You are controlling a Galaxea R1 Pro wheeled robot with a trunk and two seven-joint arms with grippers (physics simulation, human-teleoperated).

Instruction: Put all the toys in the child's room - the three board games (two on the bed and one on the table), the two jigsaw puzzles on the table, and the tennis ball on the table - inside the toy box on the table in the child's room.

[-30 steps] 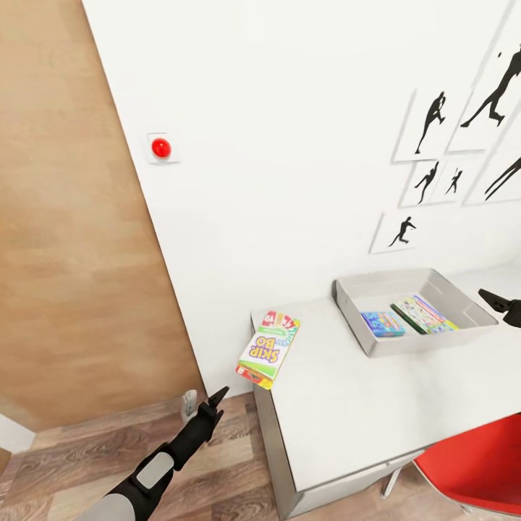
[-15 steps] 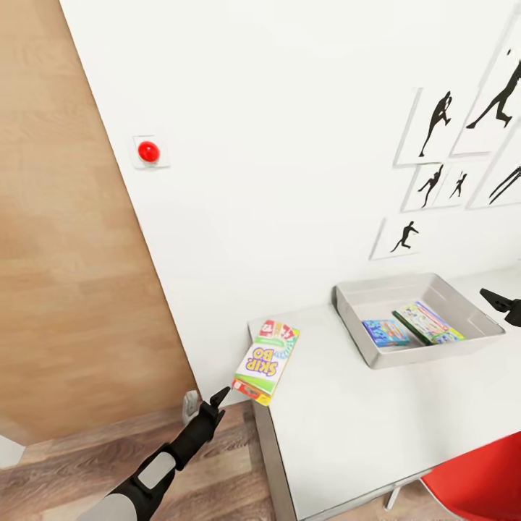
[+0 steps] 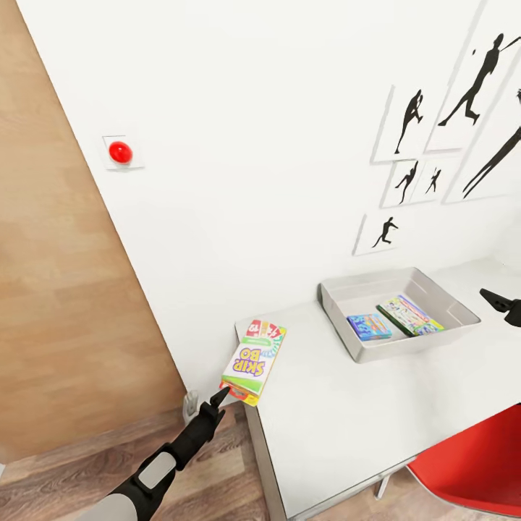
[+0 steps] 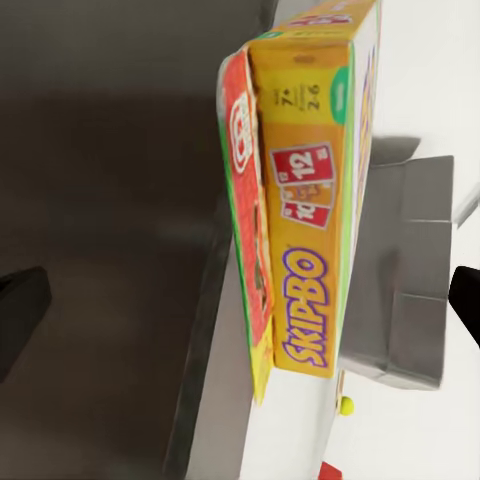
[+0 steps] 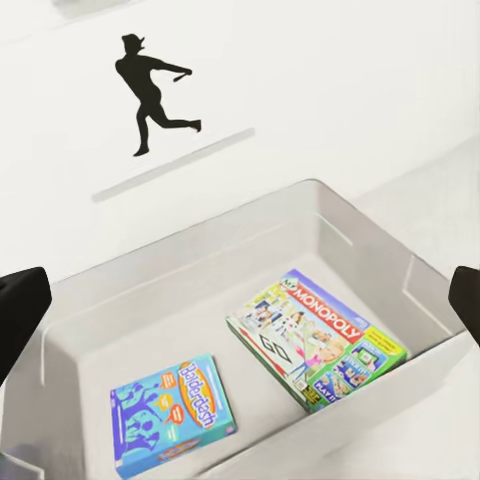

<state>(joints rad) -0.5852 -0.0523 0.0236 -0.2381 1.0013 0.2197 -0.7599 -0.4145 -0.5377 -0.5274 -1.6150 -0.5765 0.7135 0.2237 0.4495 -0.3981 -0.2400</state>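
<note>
Head view: we see the Skip-Bo box (image 3: pixel 253 360) overhanging the table (image 3: pixel 362 420) corner, left gripper (image 3: pixel 217 398) just below it.
Left wrist: fingers apart, box edge-on between; light, stiff, slick, so we'd pinch its flat faces.
Right wrist: fingers apart, empty, over the toy box (image 5: pixel 370 240).

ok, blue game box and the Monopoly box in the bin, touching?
Apart. The right wrist view shows a strip of bare toy box floor between the blue game box and the Monopoly box.

Bright, even light, soft shadows; the left wrist view looks blurred and perhaps stretched close up.
</note>
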